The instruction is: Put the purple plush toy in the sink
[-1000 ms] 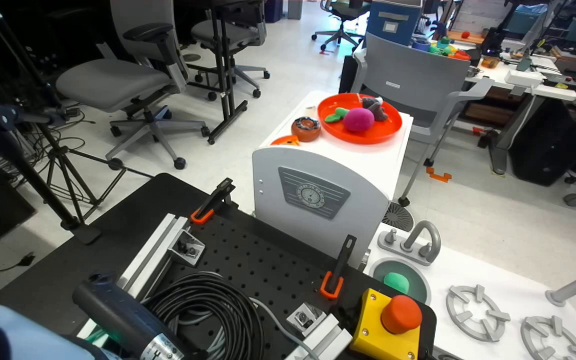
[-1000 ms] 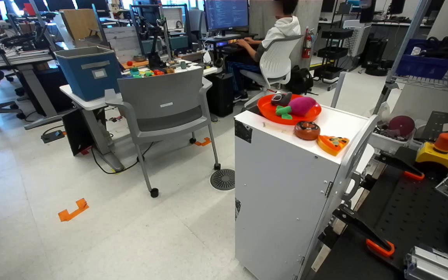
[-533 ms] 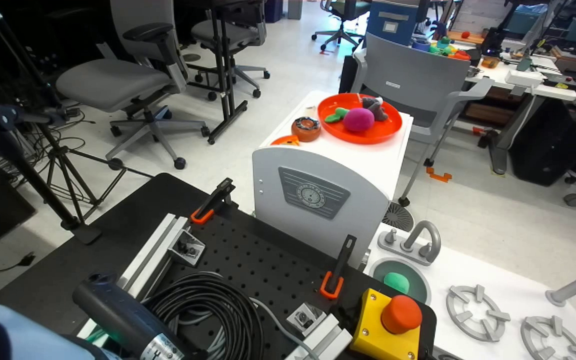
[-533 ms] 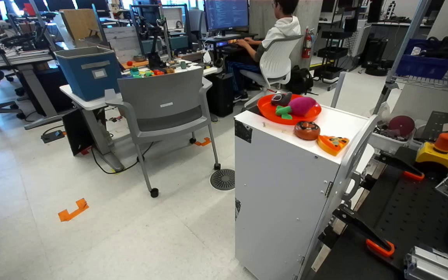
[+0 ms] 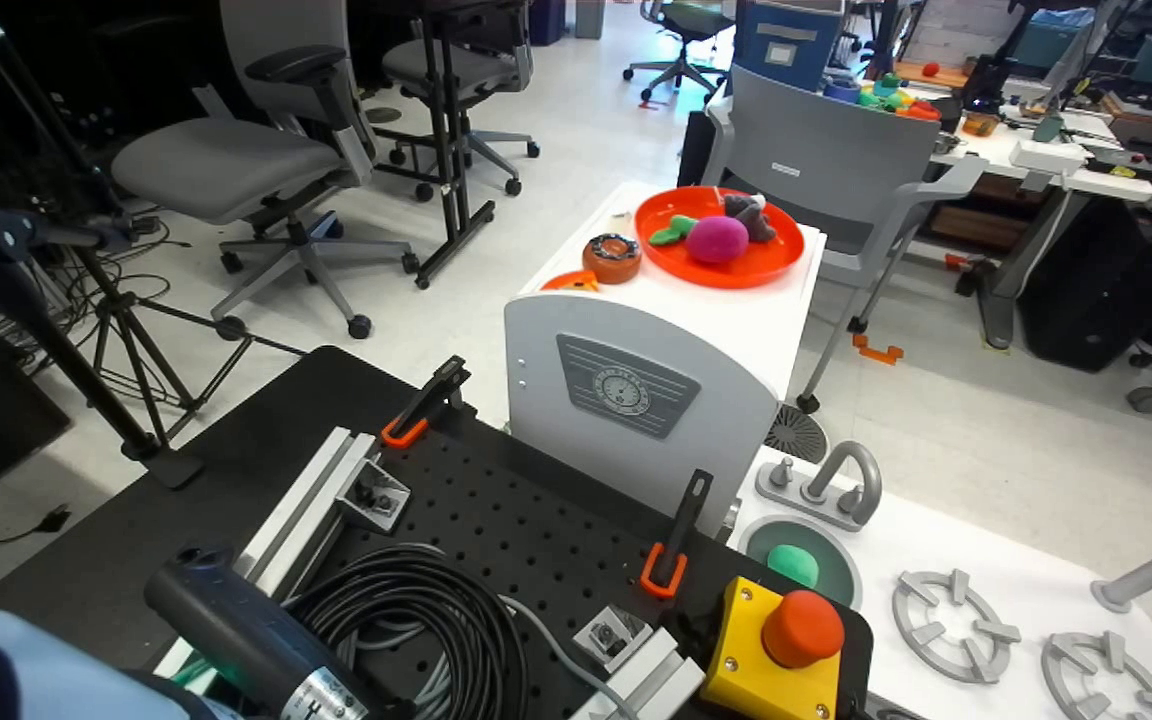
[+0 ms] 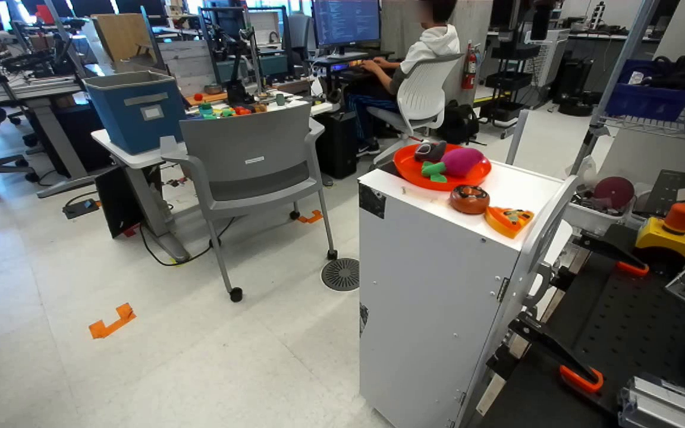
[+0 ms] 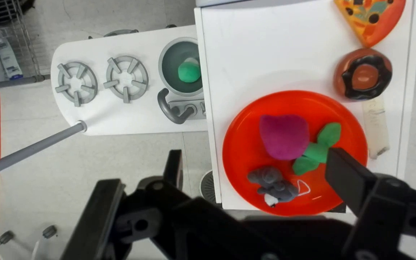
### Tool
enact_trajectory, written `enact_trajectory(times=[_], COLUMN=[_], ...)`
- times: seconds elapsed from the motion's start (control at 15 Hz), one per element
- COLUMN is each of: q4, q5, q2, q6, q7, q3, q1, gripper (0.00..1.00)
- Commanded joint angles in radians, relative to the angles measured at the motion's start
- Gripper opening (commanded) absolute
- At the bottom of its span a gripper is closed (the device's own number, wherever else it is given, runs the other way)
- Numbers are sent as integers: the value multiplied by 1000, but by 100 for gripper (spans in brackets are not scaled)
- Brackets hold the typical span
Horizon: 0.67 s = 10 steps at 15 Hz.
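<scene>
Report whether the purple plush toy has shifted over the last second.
No. In both exterior views, the purple plush toy lies at the same spot in the red dish, which hasn't shifted against the white cabinet either.

a lab (perforated board (image 5: 536, 510), monitor (image 6: 346, 22))

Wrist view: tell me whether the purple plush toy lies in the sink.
No, the purple plush toy lies on the red plate.

Orange-red plate (image 6: 407, 166): holding purple plush toy (image 6: 463, 161), green-leafed, and dark gray plush (image 6: 430, 151)
Toy donut (image 6: 469, 200): brown, beside toy pizza slice (image 6: 509, 222)
White cabinet (image 6: 431, 279): bearing all
</scene>
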Motion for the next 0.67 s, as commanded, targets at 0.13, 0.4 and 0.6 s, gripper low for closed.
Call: enact_trajectory(times=[0.13, 0.4, 0.6], q4=[36, 53, 30], q5=[53, 175, 139], q2=[38, 35, 25], q6=[45, 5, 74], q7=[-68, -230, -263], q3=[-11, -16, -21], q1=[3, -2, -2], gripper=[100, 100, 100])
